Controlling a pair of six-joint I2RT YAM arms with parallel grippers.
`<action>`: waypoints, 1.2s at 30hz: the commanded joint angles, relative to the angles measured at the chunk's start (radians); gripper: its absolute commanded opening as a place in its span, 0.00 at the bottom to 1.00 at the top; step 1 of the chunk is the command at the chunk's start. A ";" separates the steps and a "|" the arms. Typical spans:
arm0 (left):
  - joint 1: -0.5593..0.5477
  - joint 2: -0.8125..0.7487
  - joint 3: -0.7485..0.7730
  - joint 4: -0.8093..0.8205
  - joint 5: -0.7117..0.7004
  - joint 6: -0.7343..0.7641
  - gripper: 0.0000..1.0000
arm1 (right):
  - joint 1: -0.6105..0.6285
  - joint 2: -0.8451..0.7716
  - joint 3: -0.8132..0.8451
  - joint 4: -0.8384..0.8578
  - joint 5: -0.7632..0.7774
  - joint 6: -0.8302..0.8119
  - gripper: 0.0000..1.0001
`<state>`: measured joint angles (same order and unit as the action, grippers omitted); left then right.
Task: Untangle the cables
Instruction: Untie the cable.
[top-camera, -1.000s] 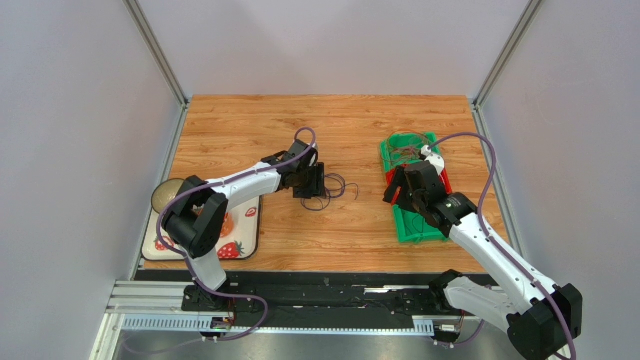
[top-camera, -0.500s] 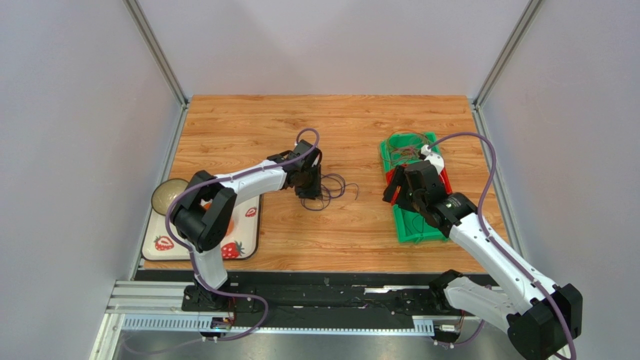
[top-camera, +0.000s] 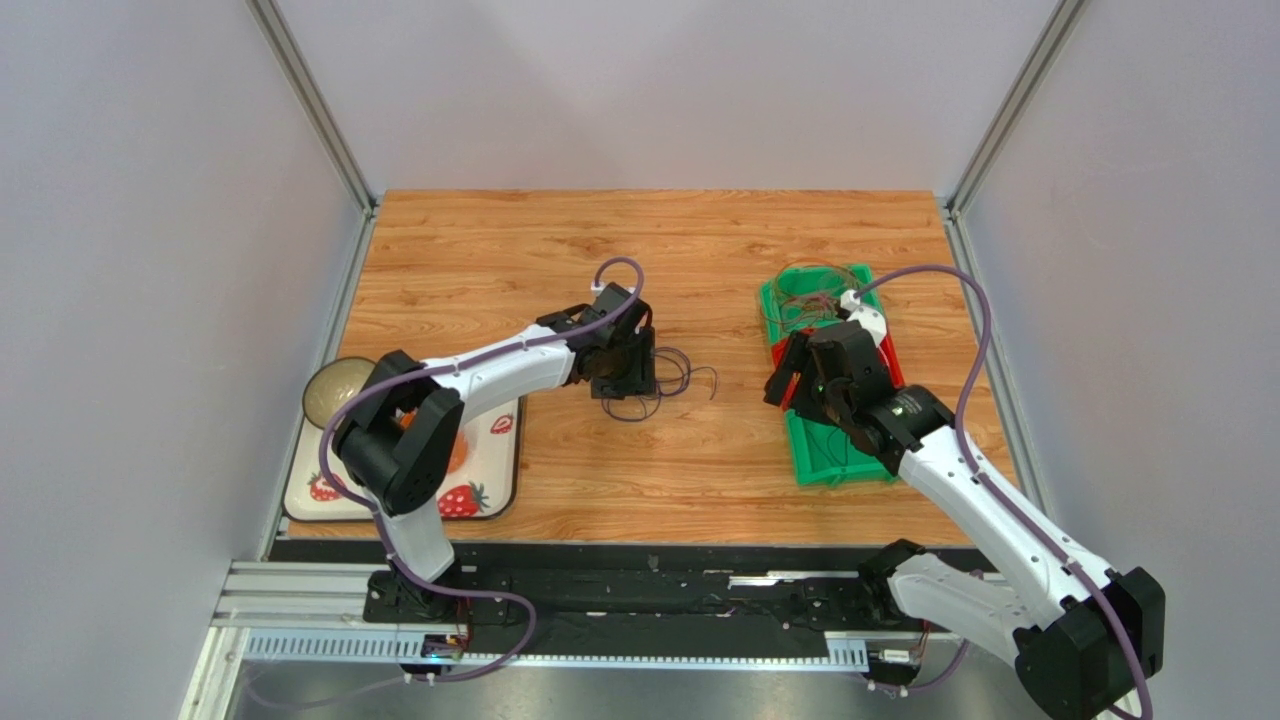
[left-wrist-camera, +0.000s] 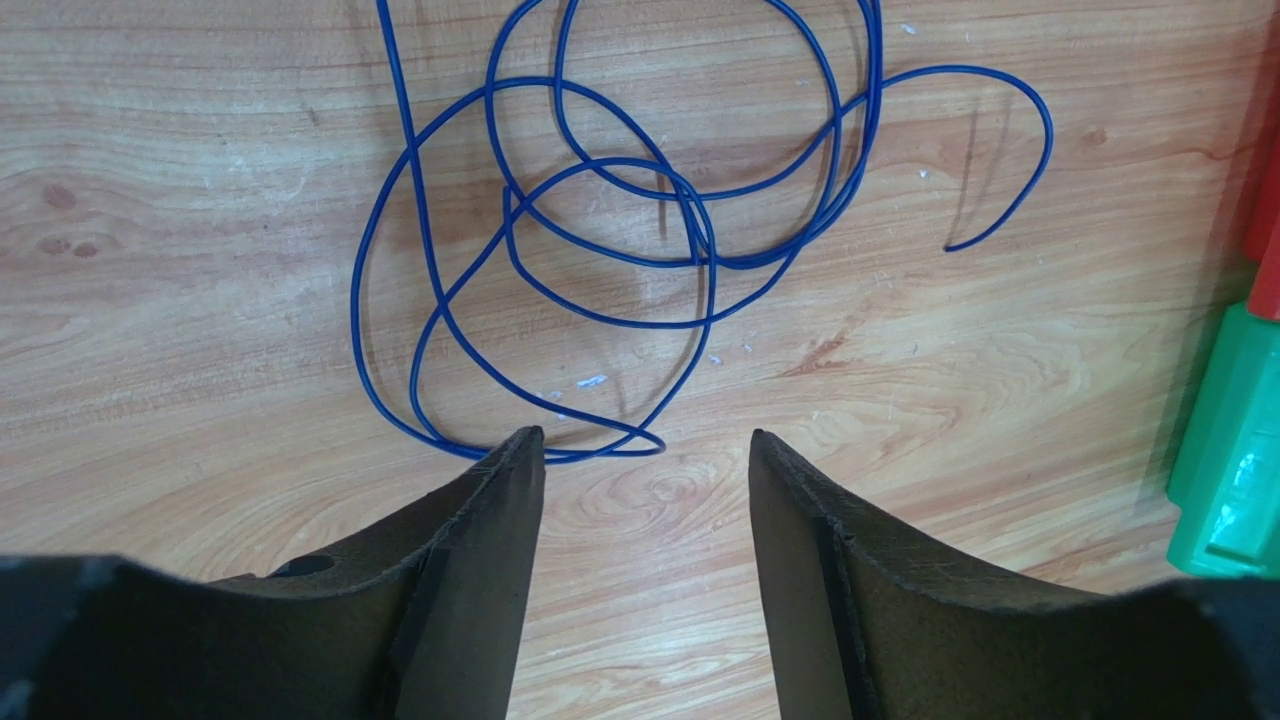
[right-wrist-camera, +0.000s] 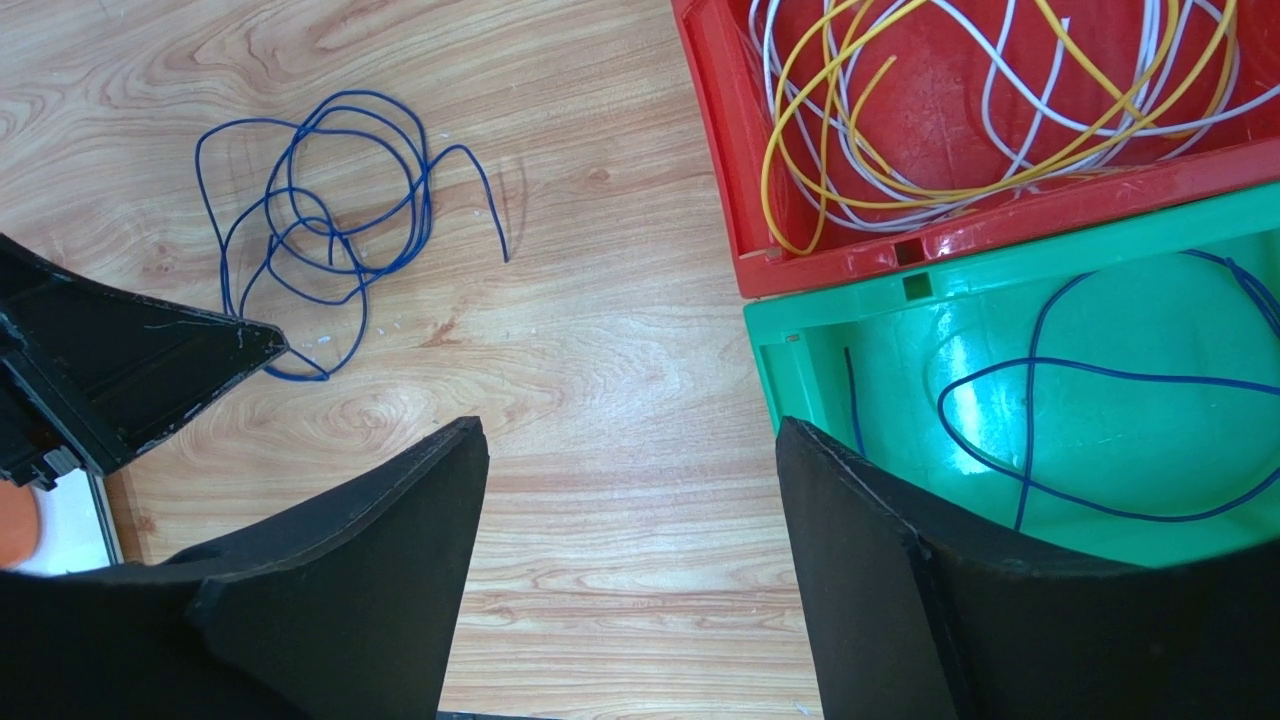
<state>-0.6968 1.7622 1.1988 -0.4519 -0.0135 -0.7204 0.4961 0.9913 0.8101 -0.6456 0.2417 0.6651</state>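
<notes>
A thin blue cable (left-wrist-camera: 601, 225) lies in loose overlapping loops on the wooden table (top-camera: 496, 255), beside my left gripper (top-camera: 625, 375). In the left wrist view my left gripper (left-wrist-camera: 639, 435) is open and empty, its left fingertip over the edge of the nearest loop. Yellow and white cables (right-wrist-camera: 962, 105) are piled together in a red tray (right-wrist-camera: 721, 165). A second blue cable (right-wrist-camera: 1082, 390) lies in a green tray (right-wrist-camera: 796, 360). My right gripper (right-wrist-camera: 631, 435) hangs open and empty over bare wood at the trays' left edge (top-camera: 796, 375).
A strawberry-print mat (top-camera: 484, 468) and a bowl (top-camera: 331, 393) sit at the table's front left, under the left arm. Another green tray (top-camera: 812, 288) holding thin wires stands behind the red tray (top-camera: 890, 360). Grey walls enclose the table on three sides.
The left gripper stayed open over the blue cable and hardly moved. The cable stays on the table. The right arm has not moved.
</notes>
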 joint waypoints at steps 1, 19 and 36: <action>-0.012 0.020 0.004 0.015 -0.003 -0.031 0.60 | 0.001 -0.014 -0.005 0.037 -0.008 -0.002 0.74; -0.033 0.045 0.031 0.013 -0.011 -0.014 0.00 | -0.001 -0.033 -0.017 0.034 -0.018 -0.009 0.74; -0.032 -0.349 0.571 -0.476 -0.023 0.426 0.00 | 0.001 -0.075 0.034 0.145 -0.206 -0.094 0.74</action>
<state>-0.7250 1.4986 1.5841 -0.7471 -0.0273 -0.4484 0.4961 0.9466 0.7994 -0.5797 0.1017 0.6048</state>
